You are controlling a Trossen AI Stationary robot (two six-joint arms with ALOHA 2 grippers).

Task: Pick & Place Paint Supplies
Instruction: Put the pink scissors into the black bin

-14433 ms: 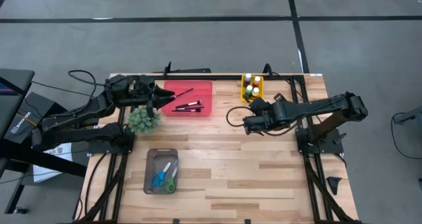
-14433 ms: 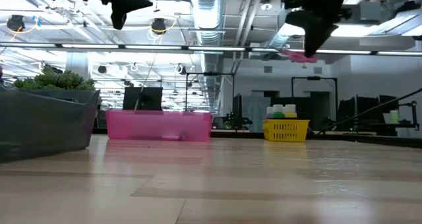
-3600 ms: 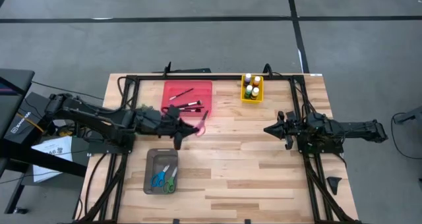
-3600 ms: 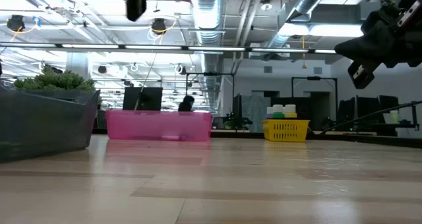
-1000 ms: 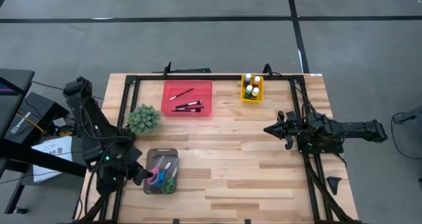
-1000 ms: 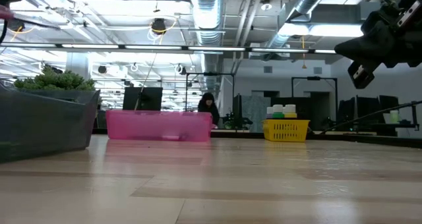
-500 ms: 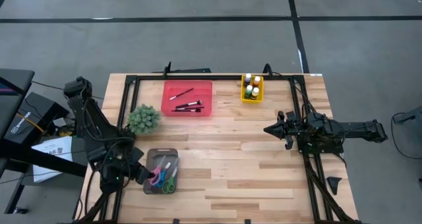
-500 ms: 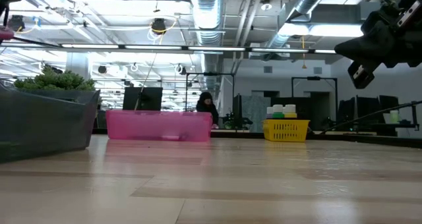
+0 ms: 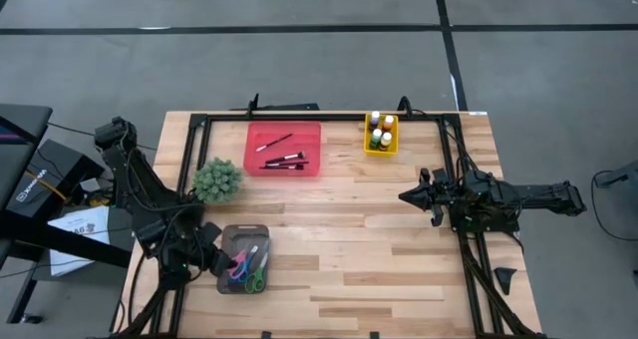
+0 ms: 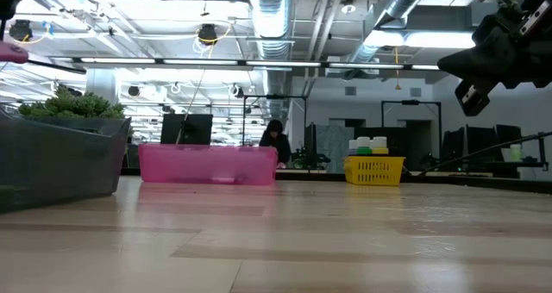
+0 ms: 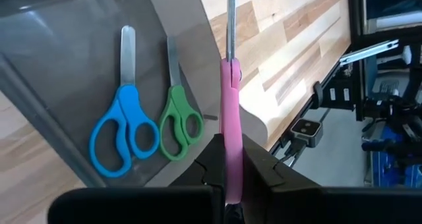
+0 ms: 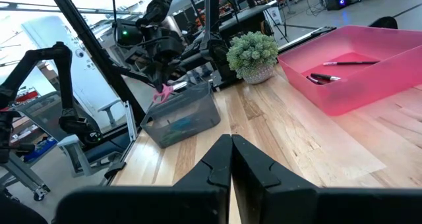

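One pink-handled tool point(image 11: 230, 112), scissors by the look of its metal blade, is clamped between the fingers of my left gripper point(image 11: 231, 151). A few seconds back I carried it at mid-table beside the red tray point(image 9: 315, 150). Now I hang over the near-left edge of the grey tray point(image 9: 231, 231), where blue scissors point(image 11: 125, 128) and green scissors point(image 11: 177, 118) already lie. Over the last second I only edged closer, so I judge the release is next.

My right gripper point(image 9: 407, 194) has not stirred at the table's right side, its jaws together and empty. The brushes point(image 9: 284, 161) lie in the red tray and the paint bottles point(image 9: 378, 135) stand in the yellow basket point(image 9: 395, 130), so the paint supplies look sorted.
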